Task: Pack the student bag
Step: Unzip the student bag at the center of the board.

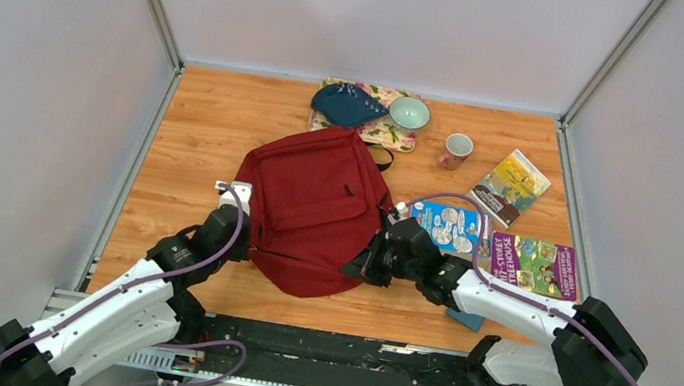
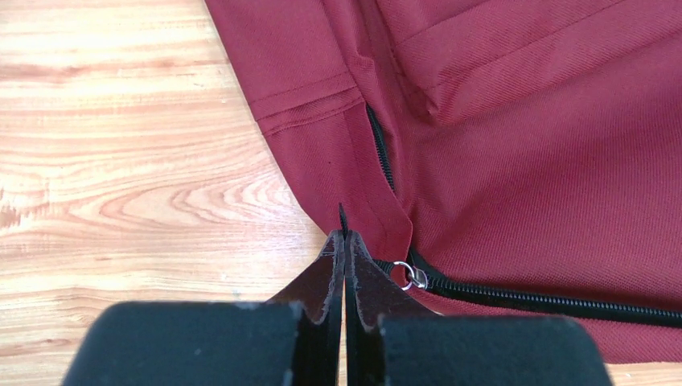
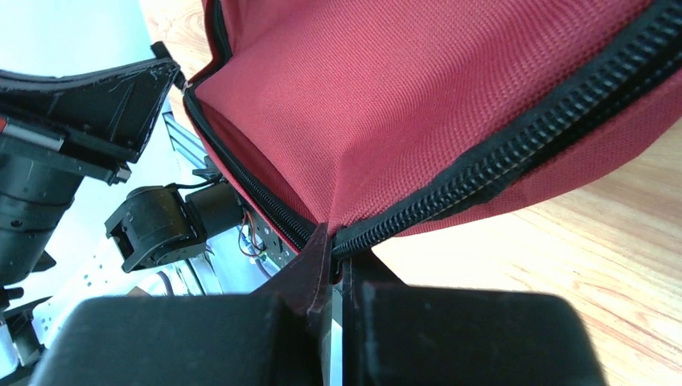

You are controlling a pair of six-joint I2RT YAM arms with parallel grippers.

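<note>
Student bag (image 1: 314, 204) | left jaws pinch its edge | right jaws pinch its fabric

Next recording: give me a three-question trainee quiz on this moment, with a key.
1. True or false: the left fingers and the right fingers are each shut on the fabric of the student bag.
2. The mug stands: A) on the bare table; B) on a book; C) inside the bag.
3. Fill in: the silver zipper pull lies beside the ____ arm's fingers.
Key: 1 true; 2 A; 3 left.
</note>
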